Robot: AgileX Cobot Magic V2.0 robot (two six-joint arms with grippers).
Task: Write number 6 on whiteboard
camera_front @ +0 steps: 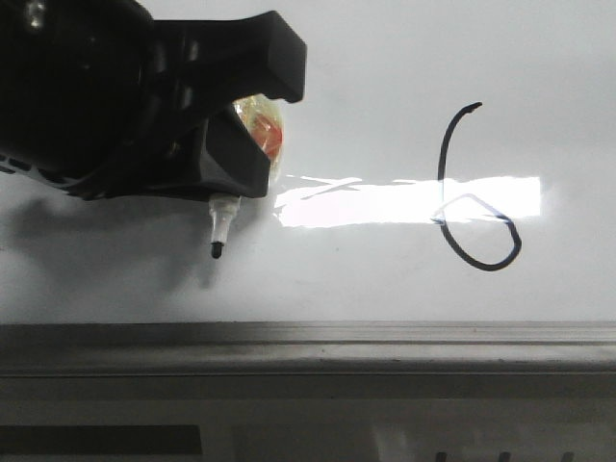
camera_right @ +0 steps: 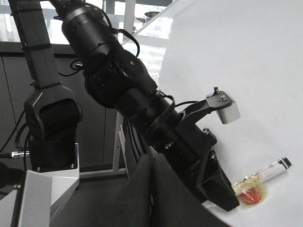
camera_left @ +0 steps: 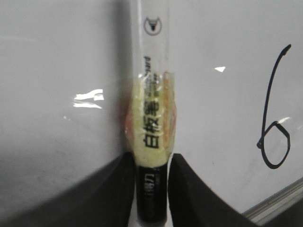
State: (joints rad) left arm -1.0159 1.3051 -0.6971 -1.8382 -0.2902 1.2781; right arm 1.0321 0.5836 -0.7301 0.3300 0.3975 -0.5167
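A black hand-drawn number 6 (camera_front: 474,197) stands on the glossy whiteboard (camera_front: 385,58) at the right; it also shows in the left wrist view (camera_left: 274,118). My left gripper (camera_front: 226,144) is shut on a marker (camera_left: 152,123) wrapped in yellowish tape. The marker's black tip (camera_front: 218,250) points down, left of the 6 and apart from it; whether it touches the board I cannot tell. My right gripper (camera_right: 152,189) is shut and empty, off the board's side, looking at the left arm (camera_right: 142,109) and the marker (camera_right: 262,176).
The whiteboard's grey metal frame edge (camera_front: 308,342) runs along the near side. A bright rectangular reflection (camera_front: 404,200) crosses the board through the 6. In the right wrist view an arm base (camera_right: 47,127) and a metal stand (camera_right: 118,142) are beside the board.
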